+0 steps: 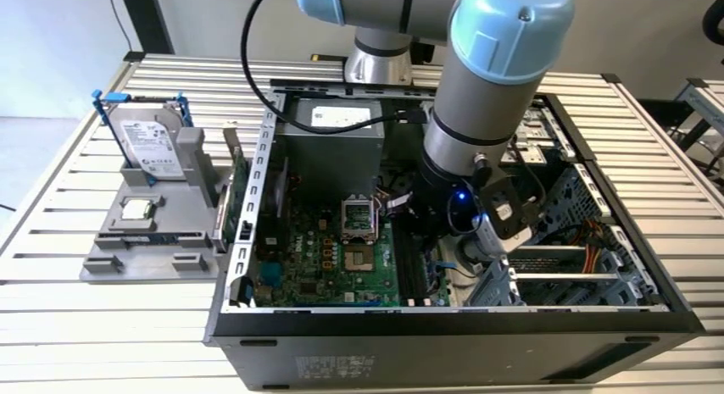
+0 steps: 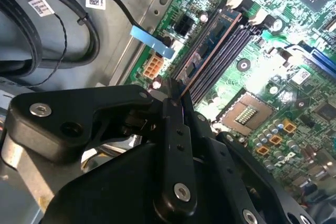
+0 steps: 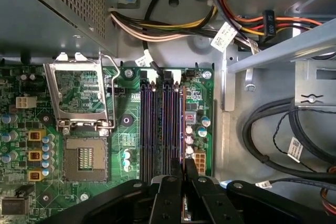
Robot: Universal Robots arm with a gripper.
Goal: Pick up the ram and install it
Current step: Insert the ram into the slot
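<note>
Your gripper [image 3: 183, 174] hangs over the slots [image 3: 163, 121], jaws pinching the ram [image 2: 210, 38] edge-on above them.

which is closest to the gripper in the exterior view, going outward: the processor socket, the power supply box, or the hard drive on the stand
From the gripper:
1. Processor socket, beside it on the motherboard, toward the exterior view's left.
2. Power supply box, at the case's back.
3. Hard drive, outside the case on the grey stand, far left.

Looks like a robotics lab bench. There's an open PC case [image 1: 453, 326] on a slatted aluminium table [image 1: 68, 326]. A grey parts fixture [image 1: 147, 241] sits beside it.
</note>
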